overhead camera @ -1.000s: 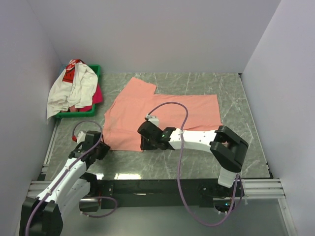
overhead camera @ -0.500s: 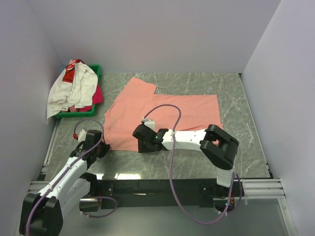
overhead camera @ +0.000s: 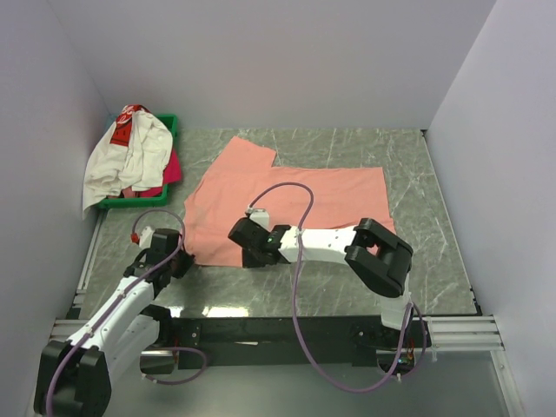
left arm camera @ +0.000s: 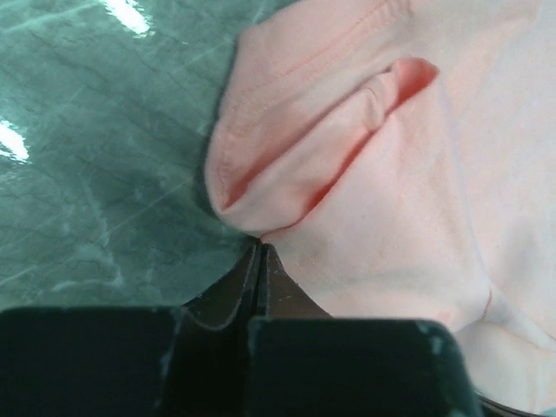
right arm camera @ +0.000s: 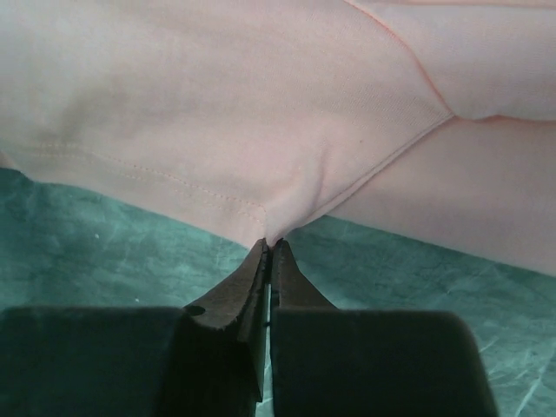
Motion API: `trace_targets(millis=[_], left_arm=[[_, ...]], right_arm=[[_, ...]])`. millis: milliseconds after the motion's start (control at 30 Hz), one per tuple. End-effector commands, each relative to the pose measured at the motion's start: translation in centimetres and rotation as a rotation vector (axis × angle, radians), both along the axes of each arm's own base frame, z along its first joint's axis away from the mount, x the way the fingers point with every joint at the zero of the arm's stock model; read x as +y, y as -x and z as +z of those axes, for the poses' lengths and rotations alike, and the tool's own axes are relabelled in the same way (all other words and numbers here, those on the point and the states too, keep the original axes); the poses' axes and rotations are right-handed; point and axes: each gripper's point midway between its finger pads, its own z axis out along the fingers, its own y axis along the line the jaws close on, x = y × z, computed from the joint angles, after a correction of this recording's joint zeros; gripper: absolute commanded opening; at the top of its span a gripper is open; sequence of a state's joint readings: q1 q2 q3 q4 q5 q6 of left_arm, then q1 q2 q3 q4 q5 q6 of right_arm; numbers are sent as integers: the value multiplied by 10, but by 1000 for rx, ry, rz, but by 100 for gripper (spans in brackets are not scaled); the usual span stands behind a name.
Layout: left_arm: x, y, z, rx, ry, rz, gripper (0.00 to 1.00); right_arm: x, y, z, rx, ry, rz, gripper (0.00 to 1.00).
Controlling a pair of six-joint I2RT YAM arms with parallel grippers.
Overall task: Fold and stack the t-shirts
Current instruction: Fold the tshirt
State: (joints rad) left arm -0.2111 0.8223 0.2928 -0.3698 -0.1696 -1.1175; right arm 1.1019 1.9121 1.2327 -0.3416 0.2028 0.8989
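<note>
Starting the first fold: the salmon shirt (overhead camera: pixel 295 195) lies flat mid-frame, the left gripper (left arm camera: pixel 261 248) pinched tight on its lower-left corner and the right gripper (right arm camera: pixel 269 245) on its bottom hem, so next both must lift together and carry that edge up-frame.

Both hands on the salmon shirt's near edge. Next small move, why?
Probably lift both together slightly, to start folding the edge away. The left hand and right hand are each shut on the near edge of the salmon shirt, which lies flat on the table.
</note>
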Motion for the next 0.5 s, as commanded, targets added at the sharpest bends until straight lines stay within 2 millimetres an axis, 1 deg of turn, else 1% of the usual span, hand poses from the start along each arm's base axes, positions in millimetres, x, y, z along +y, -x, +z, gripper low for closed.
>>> trace_targets(millis=[0,33,67,100,133,167,233,300,333,367,400,433,467], left_arm=[[-12,-17,32,-78,30,-61,1],[-14,-21,41,-95,37,-66,1],[-16,-21,45,-101,42,-71,1],[-16,-22,49,-101,45,-74,1],[-18,-26,58,-119,53,-74,1],[-18,-27,61,-123,56,-75,1],[-21,-35,73,-156,68,-75,1],[-22,-42,76,-159,69,-71,1],[-22,-50,83,-181,68,-63,1],[-22,-54,80,-161,63,-59,1],[-23,-59,82,-164,62,-56,1],[-23,-68,91,-192,62,-49,1],[-24,-73,85,-172,58,-44,1]], right_arm=[[10,-11,30,-63,-32,-17,0],[9,-12,35,-72,-33,-15,0],[9,-13,44,-82,-48,-15,0],[9,-14,49,-88,-54,-15,0],[8,-16,54,-94,-60,-15,0],[7,-18,59,-99,-63,-14,0],[5,-28,67,-110,-75,-27,0],[6,-35,74,-115,-85,-20,0],[1,-44,74,-118,-79,-29,0],[2,-48,76,-117,-87,-28,0],[3,-53,80,-125,-96,-29,0],[0,-62,82,-134,-95,-37,0],[-2,-69,79,-132,-87,-43,0]])
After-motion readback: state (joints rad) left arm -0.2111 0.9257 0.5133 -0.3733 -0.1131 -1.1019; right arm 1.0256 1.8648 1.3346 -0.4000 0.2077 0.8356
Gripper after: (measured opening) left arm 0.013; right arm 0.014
